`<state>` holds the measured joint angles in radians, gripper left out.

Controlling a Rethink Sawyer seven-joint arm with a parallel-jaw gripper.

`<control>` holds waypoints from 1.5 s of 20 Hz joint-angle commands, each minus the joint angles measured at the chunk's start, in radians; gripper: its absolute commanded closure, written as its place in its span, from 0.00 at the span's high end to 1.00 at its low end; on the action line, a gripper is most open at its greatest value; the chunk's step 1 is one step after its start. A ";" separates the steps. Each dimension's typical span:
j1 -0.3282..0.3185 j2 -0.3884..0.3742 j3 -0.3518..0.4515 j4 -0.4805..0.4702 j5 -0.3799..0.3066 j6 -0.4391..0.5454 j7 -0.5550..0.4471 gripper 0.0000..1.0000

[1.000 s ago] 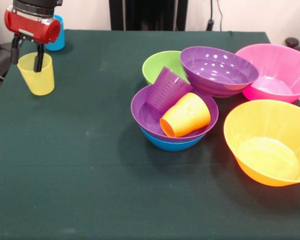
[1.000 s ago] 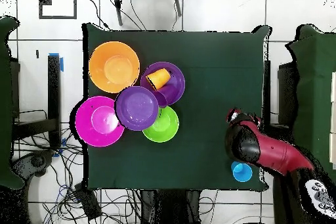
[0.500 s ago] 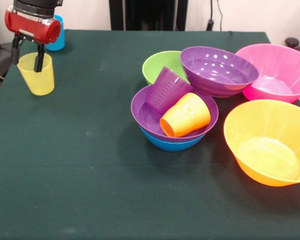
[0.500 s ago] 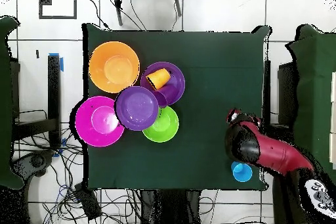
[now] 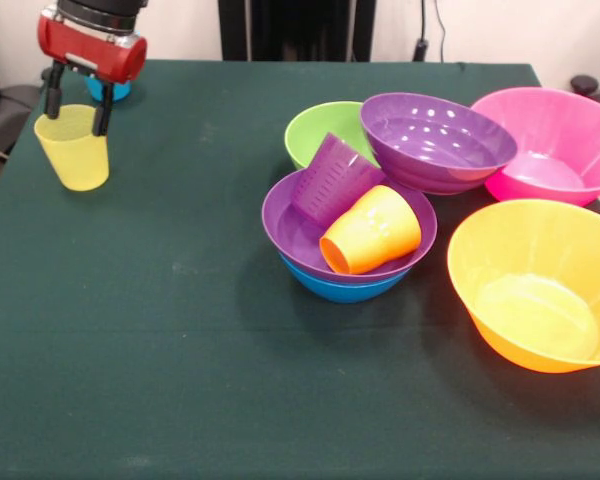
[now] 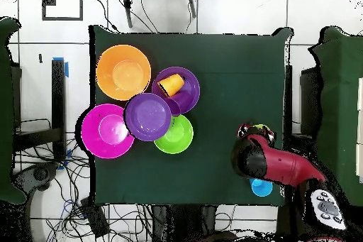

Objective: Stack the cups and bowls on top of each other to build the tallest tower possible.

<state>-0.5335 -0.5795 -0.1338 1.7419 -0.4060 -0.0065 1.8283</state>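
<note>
Two fingers of the gripper (image 5: 77,100) are at the mouth of the yellow cup (image 5: 73,149) in your front view: one sits near the rim on the left, the other on the right, spread wide rather than pinched on the wall, so read the hand as open at the cup's mouth. That cup stands upright near the tabletop's (image 5: 160,330) far left corner, with the blue cup (image 5: 108,90) just behind it, mostly hidden by the red wrist. Toward the middle you see the tower (image 5: 348,240): the blue bowl (image 5: 345,288) at the bottom, a purple bowl (image 5: 300,235) nested in it, and the purple cup (image 5: 335,180) and orange cup (image 5: 372,231) lying tilted inside. Behind it sits the green bowl (image 5: 320,130), with the second purple bowl (image 5: 436,140) leaning against it. The pink bowl (image 5: 555,140) is at the far right corner and the orange bowl (image 5: 535,285) along the right edge. From overhead, the arm (image 6: 273,165) covers the yellow cup near the table's right edge, the blue cup (image 6: 261,187) peeks out beside it, and the bowls cluster on the left half.
</note>
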 commanded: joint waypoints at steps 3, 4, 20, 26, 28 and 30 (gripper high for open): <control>0.005 0.059 0.067 0.027 0.010 0.019 0.121 1.00; 0.006 0.062 0.065 0.028 0.008 0.012 0.122 1.00; -0.077 0.060 0.145 0.027 -0.013 -0.026 0.110 1.00; -0.036 0.091 0.081 0.002 -0.008 -0.041 0.115 1.00; -0.034 0.087 0.075 0.003 -0.012 -0.026 0.106 1.00; -0.024 0.086 0.063 0.000 -0.010 -0.014 0.103 1.00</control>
<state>-0.5998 -0.5651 -0.1206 1.7514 -0.4058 -0.0163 1.8283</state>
